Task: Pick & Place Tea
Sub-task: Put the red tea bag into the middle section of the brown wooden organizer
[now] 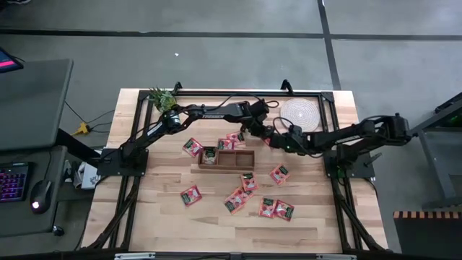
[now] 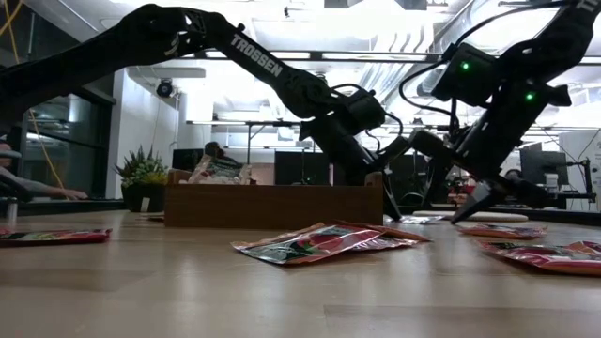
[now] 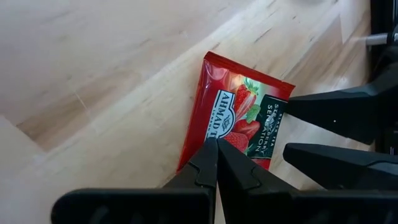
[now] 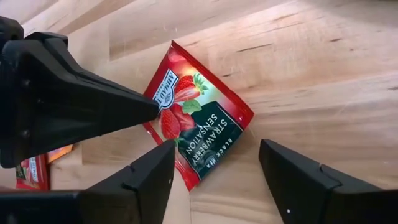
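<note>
One tea sachet (image 1: 267,139), red with strawberries and a dark green patch, lies flat on the wooden table between both grippers, just right of the wooden box (image 1: 226,159). My left gripper (image 3: 216,146) is shut, its tips on the sachet (image 3: 236,112). My right gripper (image 4: 216,149) stands open just over the same sachet (image 4: 199,124), one finger on either side of its near corner; I cannot tell whether it touches. Several more sachets (image 1: 238,198) lie scattered on the table, and some sit in the box. My left gripper presses its shut fingertips (image 4: 149,112) on the sachet's red part beside one edge (image 3: 208,134). It comes slanting down from the table's left. The sachet lies flat on the table under the tips.
A round pale woven mat (image 1: 299,112) lies at the far right behind the grippers. A small plant (image 1: 162,97) stands at the far left corner. Loose sachets (image 2: 324,241) lie across the near half of the table. The two arms nearly meet over the middle.
</note>
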